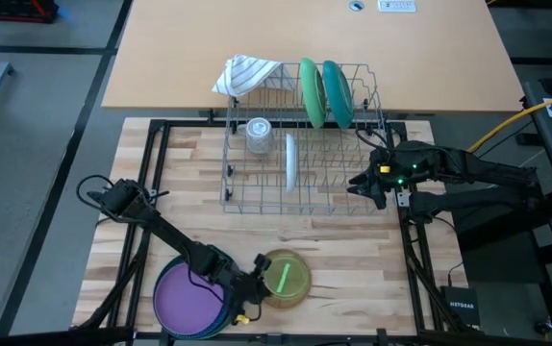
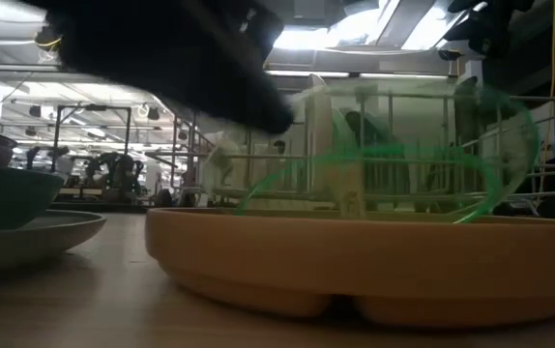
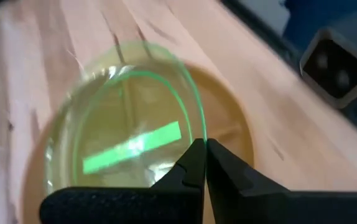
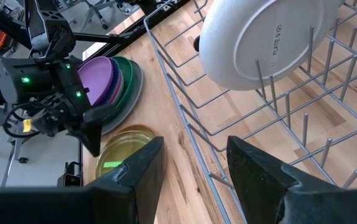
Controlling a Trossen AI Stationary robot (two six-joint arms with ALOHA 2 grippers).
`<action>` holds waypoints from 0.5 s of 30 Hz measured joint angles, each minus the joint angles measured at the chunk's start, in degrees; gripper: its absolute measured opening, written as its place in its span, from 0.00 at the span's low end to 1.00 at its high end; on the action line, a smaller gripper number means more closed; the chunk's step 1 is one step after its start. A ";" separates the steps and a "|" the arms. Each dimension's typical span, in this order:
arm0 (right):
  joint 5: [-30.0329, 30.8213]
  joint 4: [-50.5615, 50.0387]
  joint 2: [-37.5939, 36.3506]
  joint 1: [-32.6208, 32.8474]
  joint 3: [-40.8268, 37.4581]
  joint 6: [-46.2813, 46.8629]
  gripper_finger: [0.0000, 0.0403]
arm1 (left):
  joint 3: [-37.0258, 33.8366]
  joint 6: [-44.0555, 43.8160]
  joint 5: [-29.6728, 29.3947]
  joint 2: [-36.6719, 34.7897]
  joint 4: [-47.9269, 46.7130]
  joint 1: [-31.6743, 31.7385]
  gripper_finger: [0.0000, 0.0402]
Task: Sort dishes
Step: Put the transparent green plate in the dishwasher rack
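Tabletop (image 1: 353,269): pale wood planks, matt, visible grain. Dish rack (image 1: 348,192): thin bare metal wire, light sheen. White plate (image 4: 259,37): smooth plastic, semi-gloss. Clear green bowl (image 3: 135,112) at the left hand (image 3: 204,163) fingertips: translucent glossy plastic, inside a tan plate (image 1: 300,288), matt. Striped cloth (image 1: 247,74): soft woven fabric.

I see green plate (image 1: 311,91), teal plate (image 1: 337,93), white plate (image 1: 290,160) upright in rack; purple-topped stack (image 1: 190,298) at 7 o'clock; tan plate (image 1: 286,279) holding a clear green dish (image 1: 278,275).

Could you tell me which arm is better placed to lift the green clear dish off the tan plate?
Left: its gripper is already closed on the green clear dish; the right gripper waits by the rack.
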 joint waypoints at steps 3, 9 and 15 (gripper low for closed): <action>0.02 0.07 -0.01 0.00 0.00 -0.01 0.44 | 0.00 -1.25 -1.32 -0.05 3.36 0.00 0.00; 0.02 1.00 -0.02 0.00 0.00 -0.47 0.44 | -0.04 -2.96 -7.76 -2.75 7.56 0.02 0.00; 0.02 0.98 -0.02 -0.02 0.00 -0.50 0.44 | -0.02 -5.89 -12.29 -7.47 12.32 -0.07 0.00</action>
